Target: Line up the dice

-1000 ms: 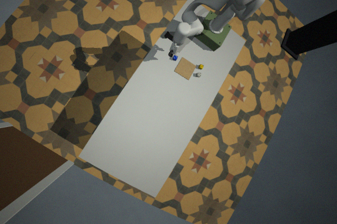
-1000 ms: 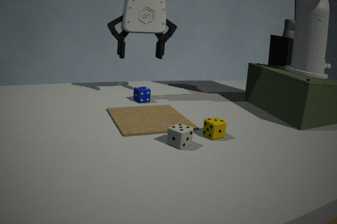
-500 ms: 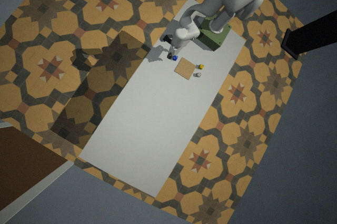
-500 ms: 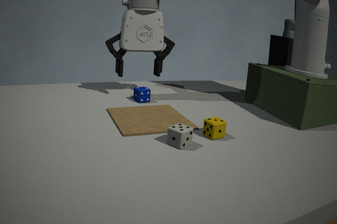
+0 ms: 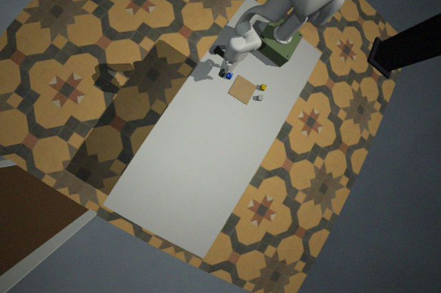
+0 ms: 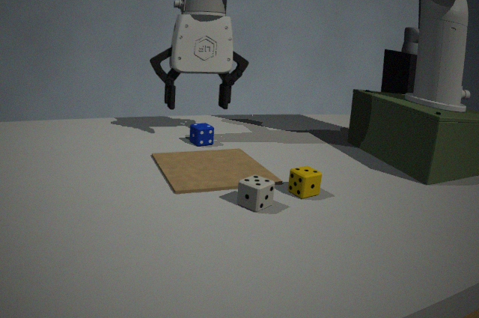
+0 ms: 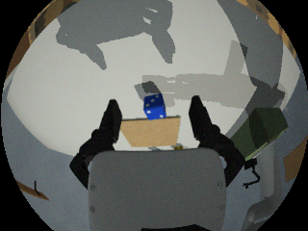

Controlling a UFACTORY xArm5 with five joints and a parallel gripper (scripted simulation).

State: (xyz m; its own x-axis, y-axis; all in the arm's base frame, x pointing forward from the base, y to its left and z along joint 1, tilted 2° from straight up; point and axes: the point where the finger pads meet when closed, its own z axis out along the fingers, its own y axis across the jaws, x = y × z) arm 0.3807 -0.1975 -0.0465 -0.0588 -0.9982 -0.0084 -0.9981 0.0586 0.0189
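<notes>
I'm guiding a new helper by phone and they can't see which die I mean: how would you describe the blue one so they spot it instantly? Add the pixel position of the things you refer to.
Find the green block [image 5: 279,55] [image 6: 391,132] [image 7: 262,126] under the arm's base, then the tan square mat [image 5: 242,89] [image 6: 212,171] [image 7: 151,132]. Just off the mat sits a small cube, the blue die [image 5: 229,75] [image 6: 201,135] [image 7: 155,107]. It alone is blue with white dots; the others are yellow and white with black dots.

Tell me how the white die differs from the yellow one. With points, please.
The white die [image 5: 260,97] [image 6: 256,193] shows five on top; the yellow die [image 5: 263,87] [image 6: 304,182] [image 7: 178,147] shows three. The yellow die sits nearer the green base block [image 5: 281,47] [image 6: 394,140] [image 7: 262,126] than the white die. Both lie flat, beside the mat [image 5: 242,89] [image 6: 212,169] [image 7: 151,132].
</notes>
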